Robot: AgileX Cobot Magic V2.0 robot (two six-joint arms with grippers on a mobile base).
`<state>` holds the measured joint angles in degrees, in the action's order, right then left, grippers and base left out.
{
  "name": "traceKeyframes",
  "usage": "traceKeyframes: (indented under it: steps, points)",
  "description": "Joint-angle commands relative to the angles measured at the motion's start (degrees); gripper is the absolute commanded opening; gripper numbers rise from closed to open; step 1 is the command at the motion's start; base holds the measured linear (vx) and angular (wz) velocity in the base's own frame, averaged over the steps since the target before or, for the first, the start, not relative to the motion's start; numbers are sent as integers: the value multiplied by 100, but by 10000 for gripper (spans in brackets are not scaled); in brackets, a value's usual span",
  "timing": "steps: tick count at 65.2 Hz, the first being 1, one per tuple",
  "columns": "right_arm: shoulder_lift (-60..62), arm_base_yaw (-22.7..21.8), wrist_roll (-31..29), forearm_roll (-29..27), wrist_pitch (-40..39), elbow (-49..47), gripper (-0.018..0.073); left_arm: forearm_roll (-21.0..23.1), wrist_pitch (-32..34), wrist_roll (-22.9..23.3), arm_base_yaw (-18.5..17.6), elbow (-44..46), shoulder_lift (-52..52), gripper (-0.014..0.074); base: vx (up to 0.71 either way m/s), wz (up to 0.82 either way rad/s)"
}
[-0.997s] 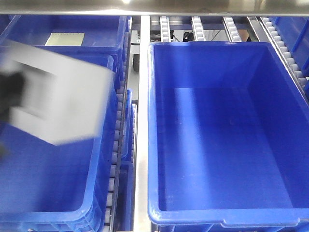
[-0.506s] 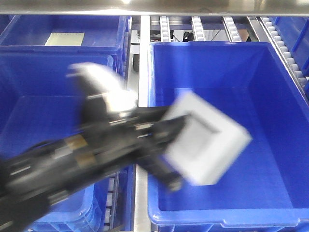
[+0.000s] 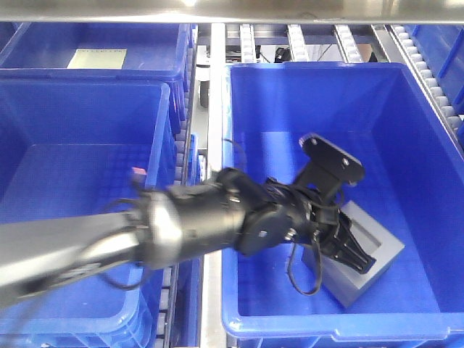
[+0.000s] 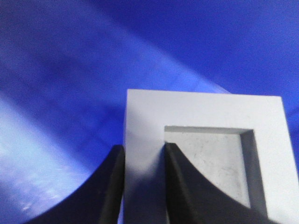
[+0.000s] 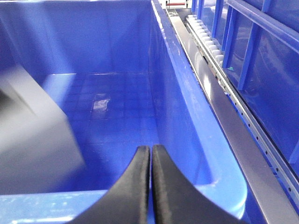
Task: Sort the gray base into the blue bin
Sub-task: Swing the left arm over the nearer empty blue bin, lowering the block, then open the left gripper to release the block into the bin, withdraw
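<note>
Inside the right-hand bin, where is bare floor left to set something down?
In the blue bin, floor is bare along the far wall and right wall. The near middle is crowded: the gray base sits there with the left gripper clamped on its frame.

- Front view: bright overhead lighting; glare spot on the metal rail (image 3: pixel 190 4) at 12 o'clock.
- Left arm (image 3: pixel 65 250) motion-blurred toward 8 o'clock.
- Left wrist view: background defocused.
- Right wrist view: gray blur at 9 o'clock.
</note>
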<state>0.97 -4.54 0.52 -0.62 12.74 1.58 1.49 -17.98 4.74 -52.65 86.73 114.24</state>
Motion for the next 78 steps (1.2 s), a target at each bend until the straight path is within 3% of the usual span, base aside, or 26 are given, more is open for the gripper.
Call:
traceKeyframes:
  steps: [1,18,39,51,59,66,74,78]
  points:
    - [-18,-12,-52,31,-429,7,-5,59,488,67,-29,292,-206,4,0,0]
    - [-18,-12,-52,31,-429,7,-5,59,410,62,-29,285,89,53,0,0]
    - [-18,-12,-52,31,-429,7,-5,59,383,56,-29,285,131,283,0,0]
    - [-18,-12,-52,31,-429,7,-5,54,303,53,-29,285,60,326,0,0]
    - [-18,-12,-52,31,-429,7,-5,46,-102,53,-29,285,-195,302,0,0]
    - [-18,-12,-52,31,-429,7,-5,-23,-557,50,-29,285,-464,191,0,0]
    - [-18,-12,-52,31,-429,7,-5,-265,-821,37,-29,285,-837,1,0,0]
    - [-18,-12,-52,31,-429,7,-5,-265,-859,10,-29,285,-1040,-9,0,0]
